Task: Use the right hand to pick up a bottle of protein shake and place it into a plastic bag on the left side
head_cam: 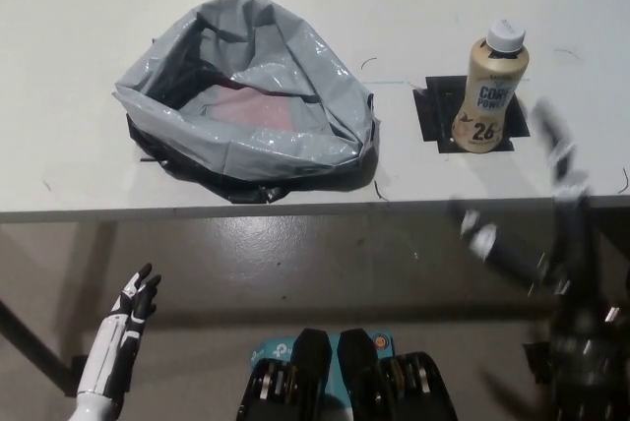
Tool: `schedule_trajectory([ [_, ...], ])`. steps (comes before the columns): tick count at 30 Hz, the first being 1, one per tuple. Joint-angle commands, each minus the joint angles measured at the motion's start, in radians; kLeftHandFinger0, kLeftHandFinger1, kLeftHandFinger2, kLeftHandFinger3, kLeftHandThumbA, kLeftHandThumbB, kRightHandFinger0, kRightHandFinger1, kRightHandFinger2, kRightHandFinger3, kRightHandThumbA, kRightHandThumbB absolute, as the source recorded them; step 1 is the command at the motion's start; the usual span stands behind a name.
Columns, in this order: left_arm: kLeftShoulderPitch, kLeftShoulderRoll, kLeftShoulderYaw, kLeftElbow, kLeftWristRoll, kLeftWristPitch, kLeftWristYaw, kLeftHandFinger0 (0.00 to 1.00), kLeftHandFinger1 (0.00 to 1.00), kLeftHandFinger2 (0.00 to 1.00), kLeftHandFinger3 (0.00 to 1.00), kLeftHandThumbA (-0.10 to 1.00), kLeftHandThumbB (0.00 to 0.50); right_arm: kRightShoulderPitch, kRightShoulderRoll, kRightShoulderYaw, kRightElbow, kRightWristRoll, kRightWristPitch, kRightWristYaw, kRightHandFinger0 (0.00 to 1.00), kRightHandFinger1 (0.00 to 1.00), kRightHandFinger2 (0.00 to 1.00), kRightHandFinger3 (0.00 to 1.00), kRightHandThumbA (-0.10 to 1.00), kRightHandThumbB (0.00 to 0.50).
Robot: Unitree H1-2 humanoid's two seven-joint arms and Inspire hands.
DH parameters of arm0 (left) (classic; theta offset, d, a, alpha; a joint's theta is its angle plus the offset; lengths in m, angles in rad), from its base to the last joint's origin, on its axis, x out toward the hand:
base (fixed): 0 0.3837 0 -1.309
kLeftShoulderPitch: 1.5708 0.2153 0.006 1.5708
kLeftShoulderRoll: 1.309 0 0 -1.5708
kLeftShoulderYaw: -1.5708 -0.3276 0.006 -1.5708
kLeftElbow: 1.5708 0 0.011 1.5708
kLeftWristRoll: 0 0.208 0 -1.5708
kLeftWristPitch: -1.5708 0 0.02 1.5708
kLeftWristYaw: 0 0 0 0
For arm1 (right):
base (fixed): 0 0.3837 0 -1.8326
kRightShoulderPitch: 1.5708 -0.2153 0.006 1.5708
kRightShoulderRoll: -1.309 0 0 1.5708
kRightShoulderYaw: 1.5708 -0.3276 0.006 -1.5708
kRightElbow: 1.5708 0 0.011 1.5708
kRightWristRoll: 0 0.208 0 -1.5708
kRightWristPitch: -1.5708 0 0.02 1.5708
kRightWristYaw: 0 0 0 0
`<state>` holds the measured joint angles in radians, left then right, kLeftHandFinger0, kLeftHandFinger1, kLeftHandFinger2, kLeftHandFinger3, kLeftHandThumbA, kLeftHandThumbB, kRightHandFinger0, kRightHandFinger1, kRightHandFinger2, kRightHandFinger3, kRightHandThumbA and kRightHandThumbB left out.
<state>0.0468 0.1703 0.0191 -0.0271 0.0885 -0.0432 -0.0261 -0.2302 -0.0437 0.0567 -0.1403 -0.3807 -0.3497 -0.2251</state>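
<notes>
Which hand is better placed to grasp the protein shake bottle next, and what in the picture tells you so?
The right hand. It is raised, open, at the table edge just below the bottle, which stands upright on the table's right side. The left hand hangs low at the lower left, below the table and far from the bottle.

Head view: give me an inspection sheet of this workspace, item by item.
Surface: white table, faint scuffs, front edge in view.
Job's things: protein shake bottle upright, capped, on a black square mark; grey plastic bag open, something pinkish inside, left of the bottle.
Clutter: nothing seen.
Hands: right hand black, blurred, fingers apart, below the bottle, holding nothing; left hand resting low at the lower left, open.
Cables: nothing seen.
Surroundings: grey floor in front of the table.
</notes>
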Motion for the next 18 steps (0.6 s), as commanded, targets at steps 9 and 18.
schedule_trajectory([
  [9,0.031,0.017,0.003,-0.052,0.020,-0.060,-0.002,1.00,1.00,1.00,1.00,1.00,0.163,-0.241,0.006,-0.125,0.101,0.063,0.134,-0.016,1.00,1.00,1.00,1.00,1.00,0.312],
  [18,0.033,0.012,0.008,-0.051,0.000,-0.059,-0.006,1.00,1.00,1.00,1.00,1.00,0.151,-0.408,-0.028,-0.166,0.375,0.045,0.099,-0.075,1.00,1.00,1.00,1.00,0.97,0.351],
])
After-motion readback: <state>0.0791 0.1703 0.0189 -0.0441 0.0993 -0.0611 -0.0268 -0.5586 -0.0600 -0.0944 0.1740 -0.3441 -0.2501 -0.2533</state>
